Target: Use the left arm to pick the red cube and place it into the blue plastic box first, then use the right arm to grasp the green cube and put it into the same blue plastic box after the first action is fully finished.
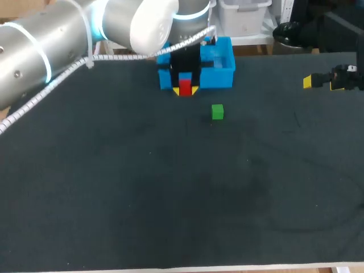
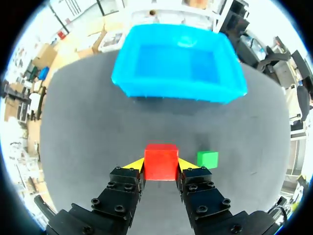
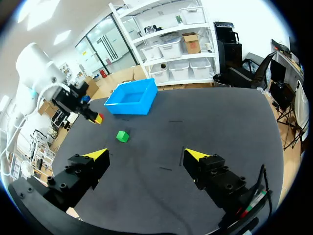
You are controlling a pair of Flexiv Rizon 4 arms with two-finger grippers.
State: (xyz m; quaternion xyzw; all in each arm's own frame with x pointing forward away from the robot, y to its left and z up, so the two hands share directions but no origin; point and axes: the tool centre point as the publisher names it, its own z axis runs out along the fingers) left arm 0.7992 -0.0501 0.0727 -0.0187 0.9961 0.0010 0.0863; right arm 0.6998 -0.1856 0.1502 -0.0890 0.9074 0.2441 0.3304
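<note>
Open counter (image 3: 210, 122) lies between the right gripper (image 3: 146, 155) and the green cube (image 3: 122, 136). The left gripper (image 2: 160, 165) hangs close by, before the blue box (image 2: 178, 90).

Robot lab, no question: this is a test bench for a pair of machine arms.
Look at it now: a thick silver left arm (image 1: 57, 40) with glowing pale-blue rings at its joints comes in over a dark matte table (image 1: 142, 199), and a white spiral-wrapped cable (image 1: 34, 105) runs along it. The left gripper (image 2: 160, 165), black with yellow tips, has a plain red cube (image 2: 160, 160) pinched from both sides. A matching green cube (image 1: 217, 111) sits on the mat near a blue plastic box (image 2: 176, 90). Over on the other side, the right gripper (image 3: 146, 154) hangs above the table, fingers spread wide.
</note>
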